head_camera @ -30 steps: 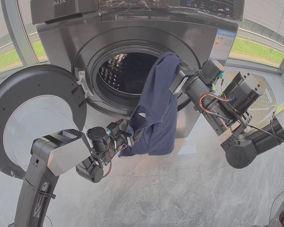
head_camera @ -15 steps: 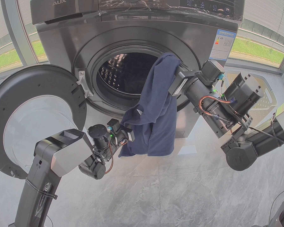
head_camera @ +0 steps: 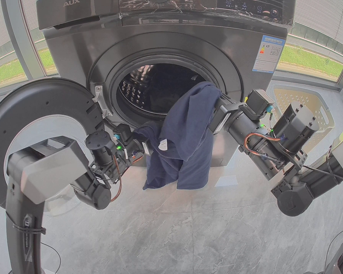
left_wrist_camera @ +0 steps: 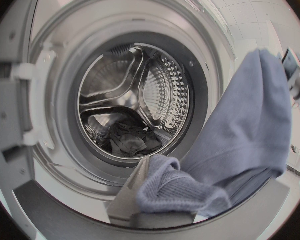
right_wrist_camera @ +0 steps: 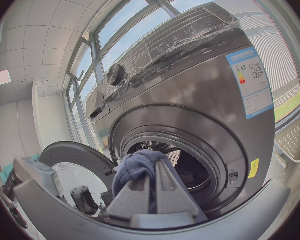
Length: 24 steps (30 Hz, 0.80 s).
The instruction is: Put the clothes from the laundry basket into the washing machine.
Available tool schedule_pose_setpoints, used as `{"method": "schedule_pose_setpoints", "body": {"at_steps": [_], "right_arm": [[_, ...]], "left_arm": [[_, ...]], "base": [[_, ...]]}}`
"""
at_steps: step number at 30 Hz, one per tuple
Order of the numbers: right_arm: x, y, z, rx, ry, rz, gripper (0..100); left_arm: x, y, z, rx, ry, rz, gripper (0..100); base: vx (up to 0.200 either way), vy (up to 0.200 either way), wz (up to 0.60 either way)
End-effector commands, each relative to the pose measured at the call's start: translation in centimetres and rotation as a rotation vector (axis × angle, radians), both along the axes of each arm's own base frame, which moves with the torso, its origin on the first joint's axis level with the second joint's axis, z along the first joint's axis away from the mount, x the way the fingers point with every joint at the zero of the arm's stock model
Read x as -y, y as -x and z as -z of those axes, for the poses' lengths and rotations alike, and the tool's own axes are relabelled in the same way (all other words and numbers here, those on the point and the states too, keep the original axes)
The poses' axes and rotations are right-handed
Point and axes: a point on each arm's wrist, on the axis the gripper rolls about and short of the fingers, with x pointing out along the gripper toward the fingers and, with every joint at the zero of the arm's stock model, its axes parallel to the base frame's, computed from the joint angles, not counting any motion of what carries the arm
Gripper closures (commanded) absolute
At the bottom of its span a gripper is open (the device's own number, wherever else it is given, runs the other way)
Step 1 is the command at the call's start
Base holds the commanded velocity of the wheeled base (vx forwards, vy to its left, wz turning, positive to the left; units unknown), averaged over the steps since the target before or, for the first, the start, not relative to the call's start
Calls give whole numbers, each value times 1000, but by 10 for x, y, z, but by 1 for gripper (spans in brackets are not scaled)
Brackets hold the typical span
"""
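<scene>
Holding navy shirt (head_camera: 186,134) at drum mouth's (head_camera: 152,92) 4 o'clock: my left gripper (head_camera: 141,141) clamped on low corner, my right gripper (head_camera: 216,102) on top fold. Risk: dangling tail misses mouth, drops onto floor (head_camera: 202,225).

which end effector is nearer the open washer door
Left. The left end effector sits by the open door, at its hinge side; the right end effector is across the drum opening.
</scene>
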Motion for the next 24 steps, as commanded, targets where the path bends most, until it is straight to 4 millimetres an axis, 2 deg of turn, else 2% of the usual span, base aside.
{"method": "schedule_pose_setpoints", "body": {"at_steps": [1, 2, 4, 10, 17, 24], "right_arm": [[15, 5, 16, -48, 3, 20, 100], [22, 4, 21, -65, 17, 40, 100], [30, 8, 23, -82, 32, 55, 100], [57, 11, 28, -116, 67, 124, 100], [78, 6, 35, -135, 104, 198, 100], [77, 11, 41, -155, 118, 187, 100]], "left_arm": [[-30, 71, -74, 51, 20, 8, 100], [-36, 88, -82, 52, 14, 9, 100], [-42, 106, -91, 59, 18, 17, 100], [-51, 130, -108, 88, 43, 22, 100], [-55, 130, -112, 102, 50, 9, 100], [-58, 137, -122, 132, 62, 1, 100]], "base": [[0, 0, 0], [0, 0, 0], [0, 0, 0], [0, 0, 0], [0, 0, 0], [0, 0, 0]]}}
